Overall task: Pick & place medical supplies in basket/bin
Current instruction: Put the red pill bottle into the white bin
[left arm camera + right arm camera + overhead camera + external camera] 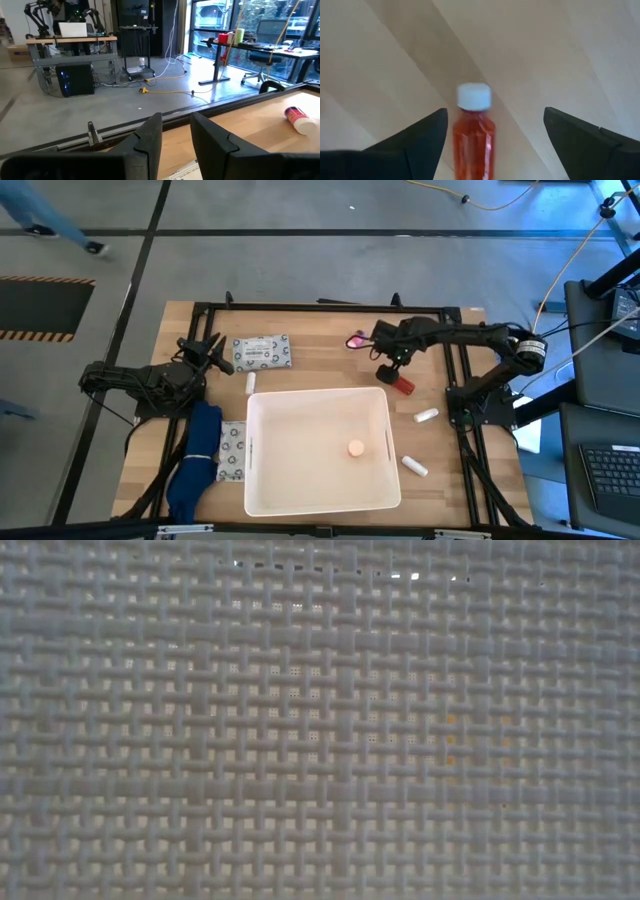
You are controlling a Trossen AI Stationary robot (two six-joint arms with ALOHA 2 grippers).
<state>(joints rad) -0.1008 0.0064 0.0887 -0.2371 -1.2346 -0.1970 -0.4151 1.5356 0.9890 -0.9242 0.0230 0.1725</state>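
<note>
The white tub (320,498) stands at the table's middle front with a small round peach-coloured thing (356,447) lying on its floor. My right gripper (393,366) is open just beyond the tub's far right corner. Its fingers stand on either side of the red bottle (473,134), which lies on the table with its white cap (474,96) pointing away from the wrist; the bottle also shows in the high view (403,384). My left gripper (215,352) is open and empty at the far left, next to a grey-white packet (262,351).
A pink-capped vial (356,340) lies at the far middle. White tubes lie at the tub's far left (251,383) and on its right (427,416), (415,466). A second packet (232,452) lies beside a blue cloth (198,465). A white woven wall (320,720) fills the low view.
</note>
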